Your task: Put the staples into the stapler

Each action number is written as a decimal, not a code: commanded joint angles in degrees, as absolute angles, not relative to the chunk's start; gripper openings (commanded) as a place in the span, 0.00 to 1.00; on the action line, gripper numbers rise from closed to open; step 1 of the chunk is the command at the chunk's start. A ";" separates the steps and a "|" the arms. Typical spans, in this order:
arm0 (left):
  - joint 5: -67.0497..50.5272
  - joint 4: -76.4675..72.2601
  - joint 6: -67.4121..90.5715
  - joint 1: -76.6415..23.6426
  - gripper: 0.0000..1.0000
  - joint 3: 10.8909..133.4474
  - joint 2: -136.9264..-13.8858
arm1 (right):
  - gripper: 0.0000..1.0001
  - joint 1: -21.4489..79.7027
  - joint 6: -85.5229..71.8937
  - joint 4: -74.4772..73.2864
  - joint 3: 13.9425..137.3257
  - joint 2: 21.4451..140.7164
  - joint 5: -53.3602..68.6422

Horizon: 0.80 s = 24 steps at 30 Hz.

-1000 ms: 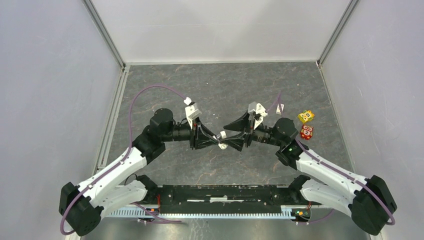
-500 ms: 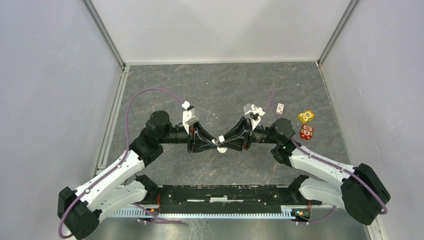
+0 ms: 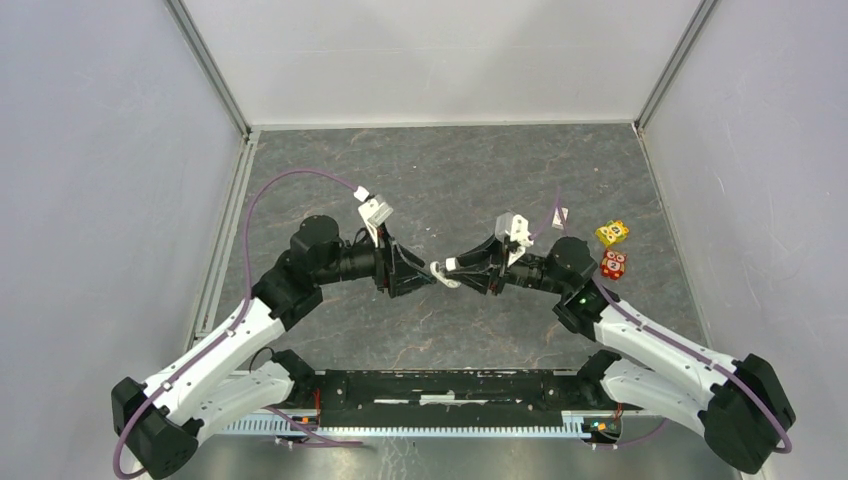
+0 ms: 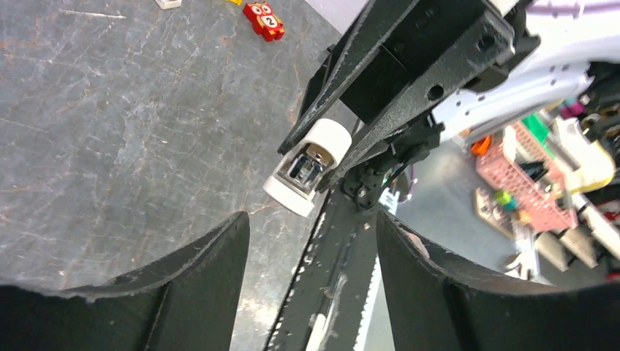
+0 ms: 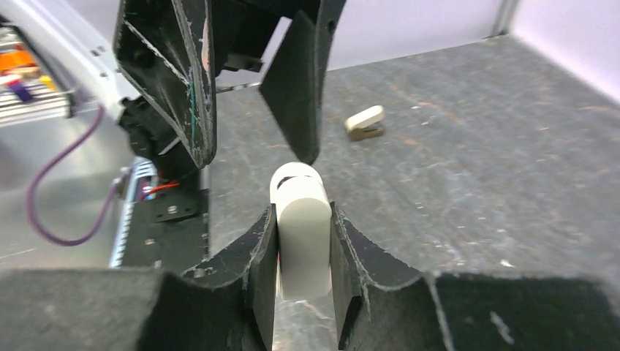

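My right gripper is shut on the small white stapler and holds it above the middle of the table; from above the stapler sticks out leftward. In the left wrist view the stapler shows its metal inside between the right arm's black fingers. My left gripper faces it, open and empty, its tips just short of it. The whitish staples box lies at the right rear. A thin pale sliver lies on the table; I cannot tell whether it is the staples.
A yellow cube and a red cube sit to the right of the right arm. A small beige wedge-shaped piece lies on the table beyond the left gripper. A black rack runs along the near edge.
The right gripper closed on the stapler while the left still held it. The left gripper has since opened and let go.
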State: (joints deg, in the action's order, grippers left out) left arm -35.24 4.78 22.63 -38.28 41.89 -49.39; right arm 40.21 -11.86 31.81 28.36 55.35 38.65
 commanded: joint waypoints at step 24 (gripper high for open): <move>-17.44 13.55 43.31 -37.53 0.54 49.03 -53.57 | 0.00 52.95 8.64 21.30 37.19 56.15 8.81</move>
State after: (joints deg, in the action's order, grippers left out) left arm -17.93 14.52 41.60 -37.67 48.75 -52.99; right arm 52.45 7.70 19.38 34.30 55.75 11.84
